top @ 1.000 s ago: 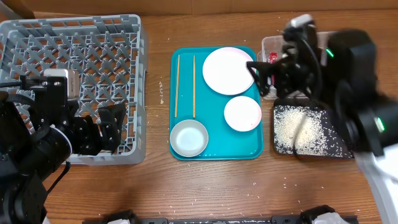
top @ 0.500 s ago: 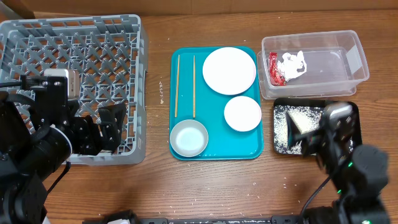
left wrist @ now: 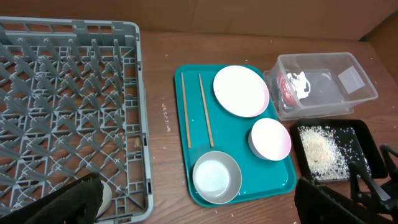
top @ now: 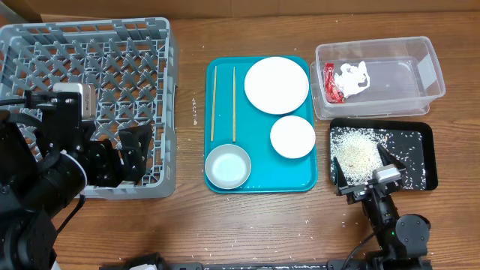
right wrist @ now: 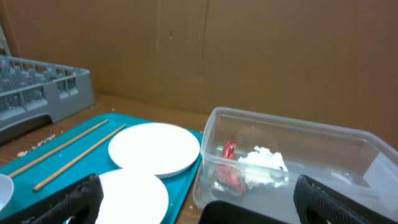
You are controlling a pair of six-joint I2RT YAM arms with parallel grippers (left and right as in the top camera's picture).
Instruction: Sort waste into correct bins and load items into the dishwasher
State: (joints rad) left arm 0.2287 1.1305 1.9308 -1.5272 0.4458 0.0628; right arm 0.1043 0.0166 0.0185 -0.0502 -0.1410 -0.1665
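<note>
The clear tub [top: 390,75] at the back right holds the red wrapper [top: 330,81] and the white tissue [top: 354,77]; both also show in the right wrist view [right wrist: 229,168] [right wrist: 261,158]. The black tray [top: 416,139] holds a pile of rice [top: 356,152]. The teal tray [top: 259,180] carries two chopsticks [top: 223,103], a large plate [top: 277,84], a small dish [top: 292,136] and a bowl [top: 227,166]. The grey rack [top: 90,82] stands at the left. My left gripper [top: 124,159] is open and empty over the rack's front right corner. My right gripper [top: 363,174] is open and empty at the black tray's front edge.
Loose rice grains [top: 345,221] lie scattered on the wood between the rack and the teal tray. A pale round thing [left wrist: 107,196] sits in the rack's near corner, partly hidden by my left finger. A cardboard wall [right wrist: 249,50] closes off the back.
My right arm has drawn back from over the clear tub to the front of the black tray, uncovering the tub and its contents. The left arm has not moved.
</note>
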